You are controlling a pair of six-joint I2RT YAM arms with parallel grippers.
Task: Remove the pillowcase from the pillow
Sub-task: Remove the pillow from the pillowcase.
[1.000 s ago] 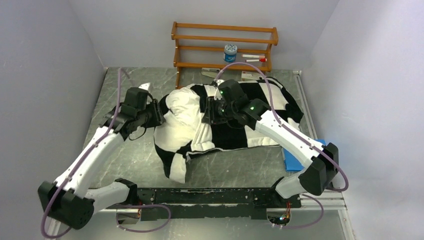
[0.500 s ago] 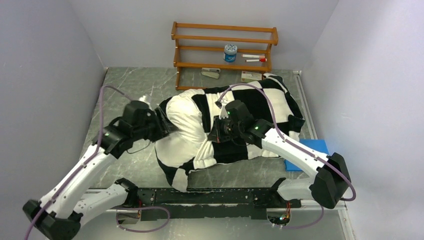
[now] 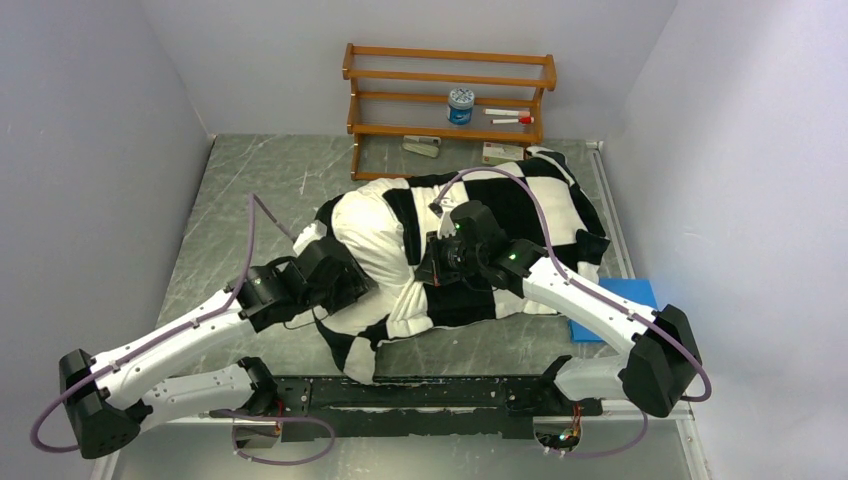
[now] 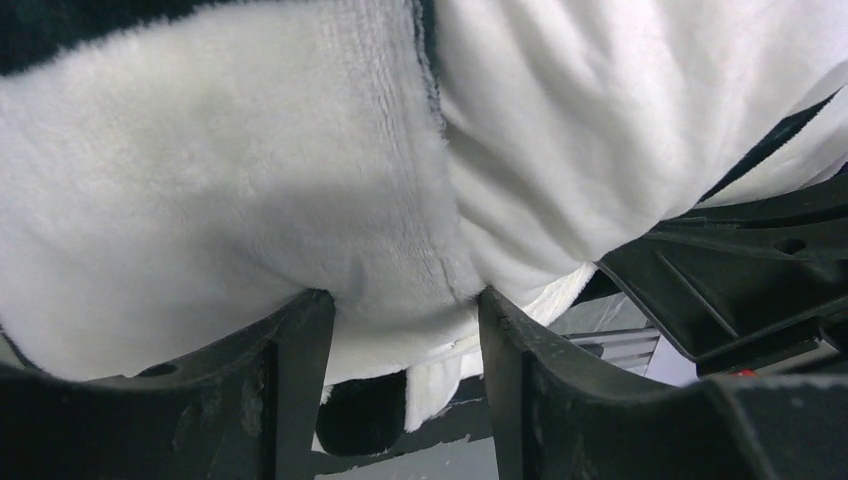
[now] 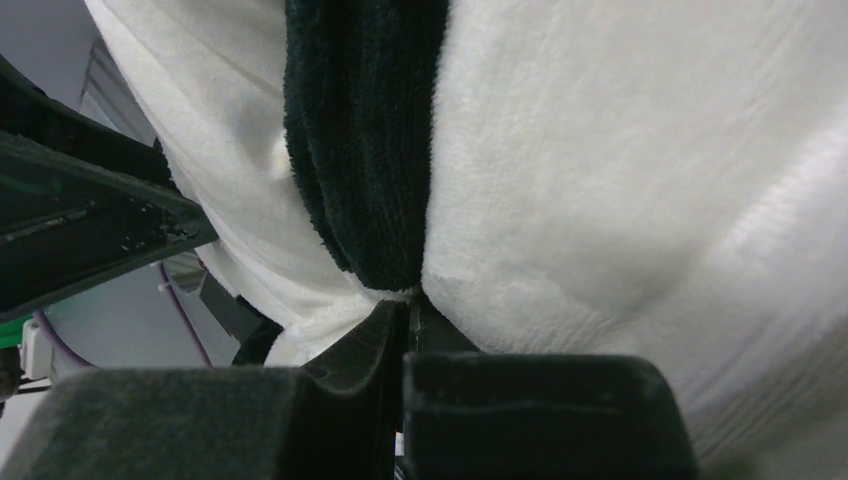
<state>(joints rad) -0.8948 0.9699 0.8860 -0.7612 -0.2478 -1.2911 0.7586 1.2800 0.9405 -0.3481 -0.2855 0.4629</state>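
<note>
The pillowcase (image 3: 520, 205), plush, limp and light, lay on the table (image 3: 250, 190) over most of the pillow (image 3: 365, 225). It would likely drag, so a loose edge looked the best hold. The left gripper (image 4: 405, 310) stood open, white plush bulging between its fingers. The right gripper (image 5: 405, 305) was pinched on a black-and-white fold.

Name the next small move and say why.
Probably close the left claw: its jaws stand apart with white plush fabric bulging between them, while the right claw is pinched shut on the pillowcase.
</note>
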